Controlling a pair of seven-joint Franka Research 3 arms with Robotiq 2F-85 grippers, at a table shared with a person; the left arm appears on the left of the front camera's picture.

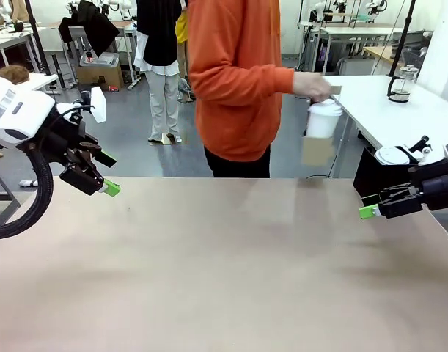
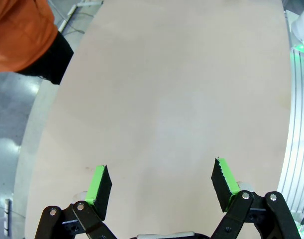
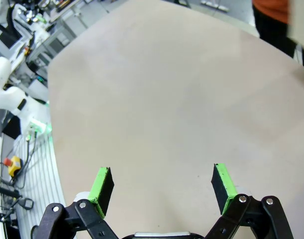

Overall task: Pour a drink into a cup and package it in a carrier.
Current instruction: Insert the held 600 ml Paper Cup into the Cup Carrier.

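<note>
**Cup and carrier leaving with the person, both robot hands idle**

While the broad, bare beige table (image 1: 224, 271) lies between the two arms, the person in the orange long-sleeved top (image 1: 234, 73) stands at its far edge, turned toward the white side table (image 1: 399, 110) behind on the right. That person's hand (image 1: 311, 86) is stretched out to the side, holding by its handle a small brown cardboard carrier, in which a tall white paper cup with a white plastic lid (image 1: 323, 119) appears to sit; motion blur hides how the two are joined. Both hang in the air beyond the table, well apart from either arm.

On the side table stands a clear glass press jug with a dark base and handle (image 1: 402, 82); whether any dark drink remains in it is too small to tell.

The left hand (image 2: 160, 185) hovers over the table's left side with its green-padded fingers spread wide and nothing between them. The right hand (image 3: 161, 185) hovers at the right side, likewise spread and empty.

Judging from the lidded cup apparently in its carrier, pouring and packaging look done, and the step in hand seems to be carrying the package off. Any next move would probably call only for the arms to stay clear.
</note>
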